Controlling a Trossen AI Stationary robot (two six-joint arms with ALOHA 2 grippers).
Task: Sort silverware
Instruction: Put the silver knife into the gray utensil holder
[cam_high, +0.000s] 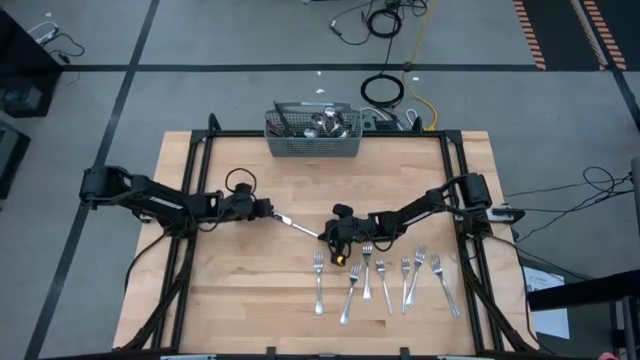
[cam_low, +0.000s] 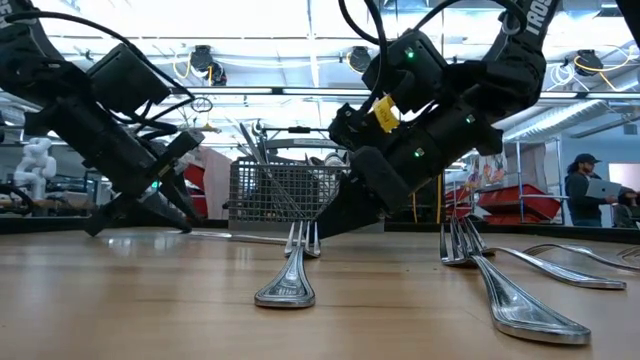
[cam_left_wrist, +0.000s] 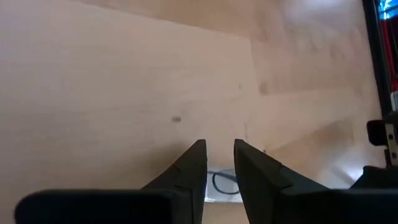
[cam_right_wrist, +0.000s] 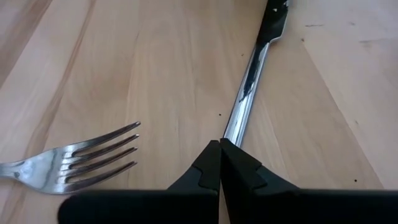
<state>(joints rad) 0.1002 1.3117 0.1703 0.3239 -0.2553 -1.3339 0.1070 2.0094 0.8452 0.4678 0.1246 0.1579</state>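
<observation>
One slim shiny piece of silverware (cam_high: 298, 225) lies aslant at the table's middle, between my two grippers. My right gripper (cam_high: 328, 238) is shut on its right end. My left gripper (cam_high: 270, 211) is on its left end, fingers a narrow gap apart with shiny metal (cam_left_wrist: 221, 184) filling the gap. Several forks (cam_high: 383, 280) lie flat on the table in a row at the near right, one of them (cam_right_wrist: 74, 165) right beside my right gripper. More silverware stands in the grey wire basket (cam_high: 312, 135) at the far edge. My left gripper has the piece's left end (cam_left_wrist: 221, 184) between its two fingers, coming slanting down from the table's left. The fingers themselves hide most of the contact. My right gripper pinches the narrow shaft (cam_right_wrist: 231, 127) near its right end between its two fingertips, slanting down from the right and pointing along the piece. The piece stays level, low at the tabletop (cam_low: 240, 238).
Bare wood lies open on the table's left half and near the left edge (cam_high: 230, 300). Black frame rails (cam_high: 190, 170) run along both sides. Cables lie on the floor beyond the basket. A person (cam_low: 585, 185) sits far off in the room.
</observation>
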